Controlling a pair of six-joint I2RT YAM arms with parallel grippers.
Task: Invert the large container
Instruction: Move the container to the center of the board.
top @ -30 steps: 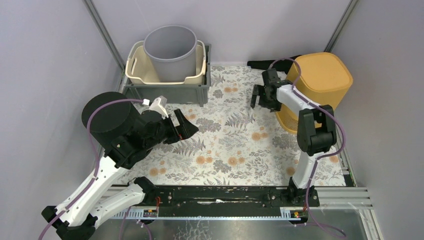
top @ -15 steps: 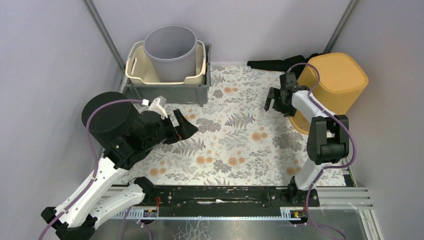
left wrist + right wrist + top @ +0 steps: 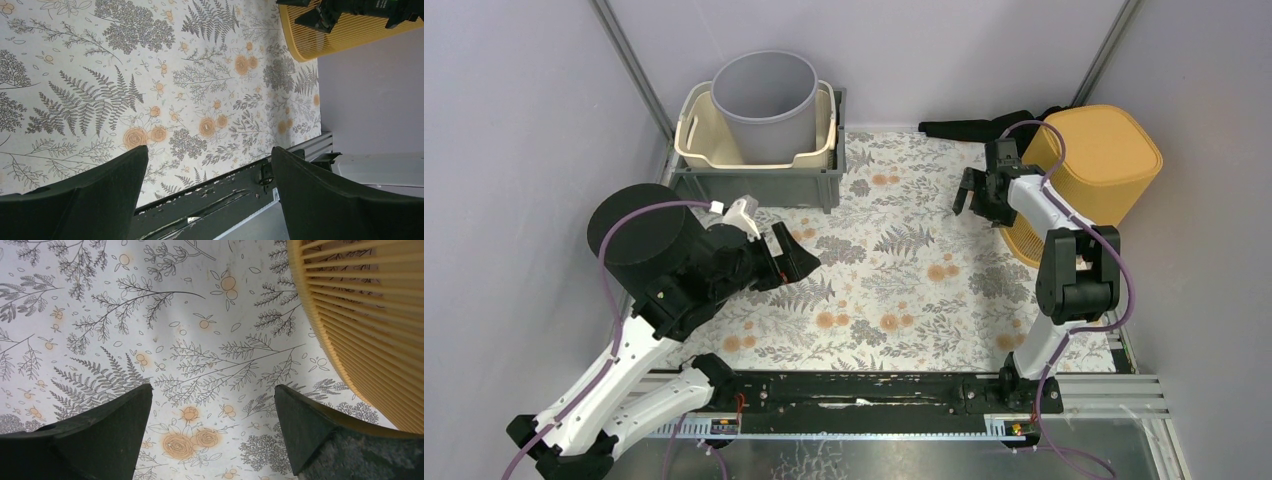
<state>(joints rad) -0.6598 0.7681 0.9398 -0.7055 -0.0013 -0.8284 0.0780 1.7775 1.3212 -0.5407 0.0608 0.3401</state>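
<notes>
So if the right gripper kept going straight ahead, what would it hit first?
Probably the floral table cover; the yellow container sits off to the right gripper's side.

The large container (image 3: pixel 1092 170) sits at the table's (image 3: pixel 894 290) back right, the bucket (image 3: pixel 764 110) inside a crate (image 3: pixel 754 188) back left

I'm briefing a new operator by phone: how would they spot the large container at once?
Find the floral table mat; at its far right corner stands the large container. Unlike the round grey bucket sitting in the cream tub at the far left, it is mustard yellow, with slatted sides and rounded corners.
</notes>
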